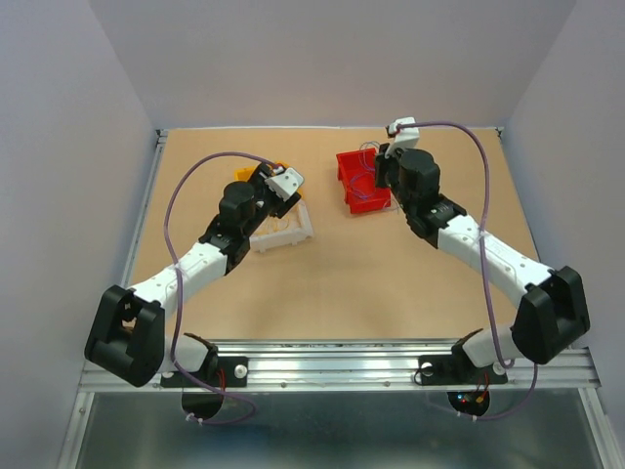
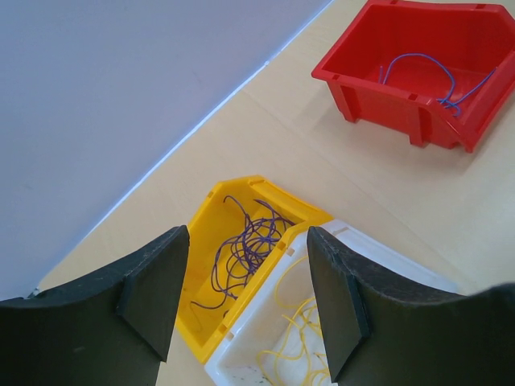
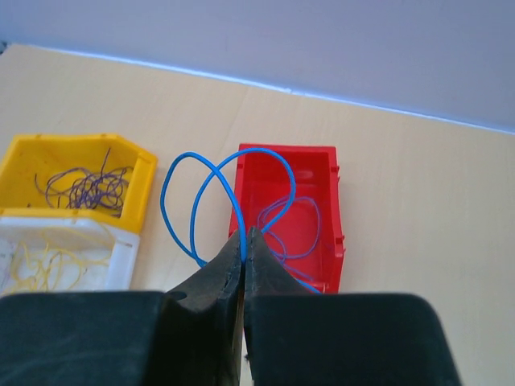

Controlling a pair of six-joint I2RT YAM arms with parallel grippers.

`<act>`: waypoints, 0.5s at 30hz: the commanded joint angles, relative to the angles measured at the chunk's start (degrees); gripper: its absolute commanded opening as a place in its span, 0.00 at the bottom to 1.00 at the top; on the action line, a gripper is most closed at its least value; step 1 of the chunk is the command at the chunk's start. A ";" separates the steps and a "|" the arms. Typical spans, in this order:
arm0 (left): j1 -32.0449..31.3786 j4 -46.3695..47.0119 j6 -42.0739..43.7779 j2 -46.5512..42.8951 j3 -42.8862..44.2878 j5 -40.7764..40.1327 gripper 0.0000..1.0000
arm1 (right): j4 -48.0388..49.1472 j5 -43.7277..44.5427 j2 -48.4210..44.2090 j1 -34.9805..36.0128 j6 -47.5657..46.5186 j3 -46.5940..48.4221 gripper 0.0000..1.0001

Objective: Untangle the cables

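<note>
Biggest thing first: the tan wooden table (image 1: 342, 278) with pale walls round it, both arms bolted at the near edge. The white and black left arm (image 1: 195, 262) ran up and to the right from its base, elbow low, wrist tipped down over the bins on its side. The white and black right arm (image 1: 488, 254) did the mirror thing, leaning up and left, with its wrist ending at the right rim of the red bin.

There were three bins. The red plastic bin (image 3: 331, 209) sat alone mid-table. The yellow plastic bin (image 2: 201, 265) and the white plastic bin (image 2: 265, 342) were touching side by side, well apart from the red one.

The left gripper (image 2: 248, 249) hung above that pair with its jaws spread wide and nothing between them. The right gripper (image 3: 244, 241) had its jaws pinched together on a thin curly blue wire (image 3: 259, 149), holding it up over the red bin so two loops stood above the fingertips, one drooping out past the bin's left wall.

Rest of the cables: a tangle of thin purple wires (image 2: 249, 241) was in the yellow bin, thin curly yellow wires (image 2: 298, 338) lay in the white one, and a loose bluish-purple wire (image 2: 426, 60) lay inside the red bin
</note>
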 commanded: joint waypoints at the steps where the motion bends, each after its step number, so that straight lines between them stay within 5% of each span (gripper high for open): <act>1: -0.29 3.32 0.57 0.07 0.00 -0.11 0.72 | 11.49 3.62 5.33 -0.66 0.15 6.00 0.01; 15: -0.29 3.32 0.57 -0.36 -0.18 0.15 0.72 | 15.28 15.50 23.27 -2.60 -0.46 14.27 0.01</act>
